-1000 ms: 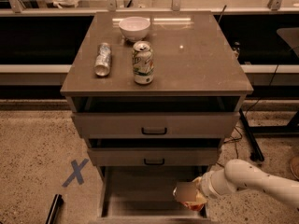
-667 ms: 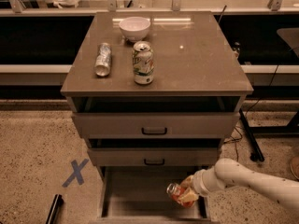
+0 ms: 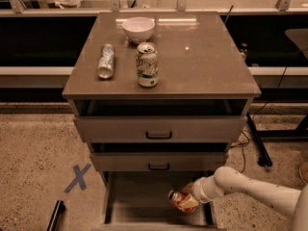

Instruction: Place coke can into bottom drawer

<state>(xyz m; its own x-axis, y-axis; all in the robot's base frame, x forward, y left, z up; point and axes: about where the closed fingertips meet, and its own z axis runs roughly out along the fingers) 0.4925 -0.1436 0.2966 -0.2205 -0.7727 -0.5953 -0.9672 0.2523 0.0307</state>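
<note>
The coke can is red-orange with a silver end and lies tilted on its side, held low inside the open bottom drawer, over its right half. My gripper reaches in from the lower right on a white arm and is shut on the can. The can sits just above the drawer's flat floor; I cannot tell whether it touches it.
On the cabinet top stand a white-green can, a slim silver can lying down and a white bowl. The two upper drawers with black handles are slightly ajar. A blue X marks the floor at the left.
My gripper has moved left and a little deeper into the bottom drawer with the can, which has tipped further onto its side.
</note>
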